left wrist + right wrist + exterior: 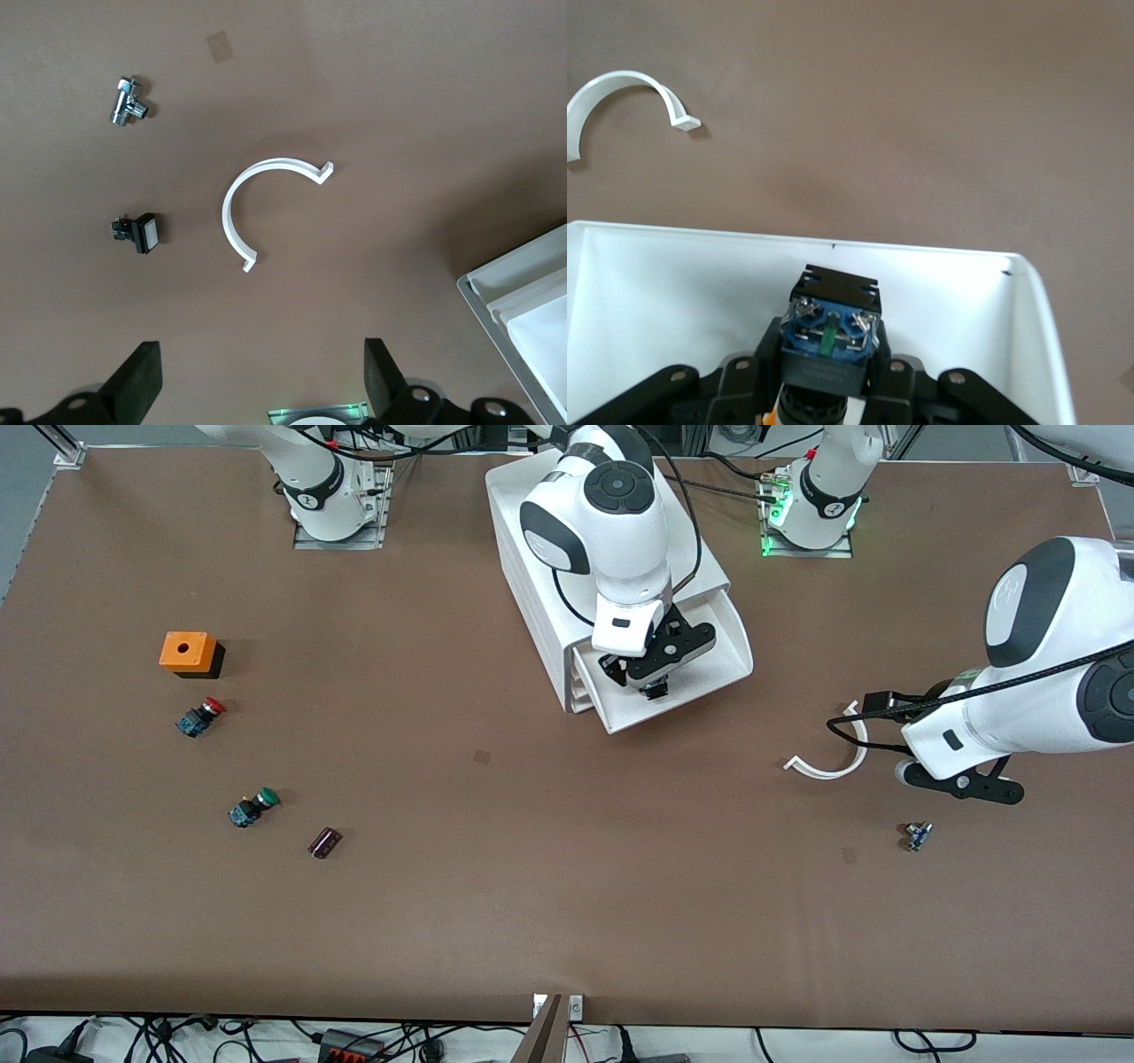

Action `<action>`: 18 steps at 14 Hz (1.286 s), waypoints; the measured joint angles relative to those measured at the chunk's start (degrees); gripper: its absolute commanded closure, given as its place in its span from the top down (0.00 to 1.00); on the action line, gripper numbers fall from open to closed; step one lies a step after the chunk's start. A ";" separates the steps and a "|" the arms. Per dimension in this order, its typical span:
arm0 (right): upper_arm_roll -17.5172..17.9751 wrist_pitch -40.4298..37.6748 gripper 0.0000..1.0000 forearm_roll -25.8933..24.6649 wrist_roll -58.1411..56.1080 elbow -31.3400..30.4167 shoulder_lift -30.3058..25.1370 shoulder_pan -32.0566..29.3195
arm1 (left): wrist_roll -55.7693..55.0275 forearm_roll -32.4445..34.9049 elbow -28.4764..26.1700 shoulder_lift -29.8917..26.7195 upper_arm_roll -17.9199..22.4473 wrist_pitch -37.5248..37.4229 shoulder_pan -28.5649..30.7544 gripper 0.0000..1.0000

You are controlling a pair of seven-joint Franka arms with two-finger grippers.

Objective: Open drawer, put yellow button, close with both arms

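Observation:
The white cabinet (532, 576) stands at the robots' side of the table, mid-way between the two arms. Its top drawer (678, 713) is pulled out, and its white inside shows in the right wrist view (673, 283). My right gripper (654, 686) hangs over the open drawer, shut on the yellow button (831, 332). The button's blue base points away from the wrist; only a sliver of orange cap shows. My left gripper (961, 784) is open and empty over the table toward the left arm's end, fingers (133, 381) wide apart.
A white C-shaped piece (833, 766) lies beside the left gripper. A small metal fitting (918, 835) and a black switch (140, 232) lie close by. Toward the right arm's end lie an orange box (189, 653), a red-capped button (202, 716), a green-capped button (253, 806) and a dark capsule (324, 842).

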 measured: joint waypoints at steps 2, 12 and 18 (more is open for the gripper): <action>-0.01 0.08 0.00 0.00 0.07 0.00 0.28 0.35 | -2.04 0.00 0.00 0.00 -0.08 0.00 -0.18 1.00; -0.72 0.07 1.00 -0.01 0.64 0.55 0.40 0.95 | -3.10 0.00 0.00 0.01 -0.09 0.00 -0.23 1.00; -4.05 -7.30 1.00 -0.02 0.91 7.49 -1.07 -0.76 | -9.08 -5.55 0.01 0.01 -0.08 1.48 0.00 1.00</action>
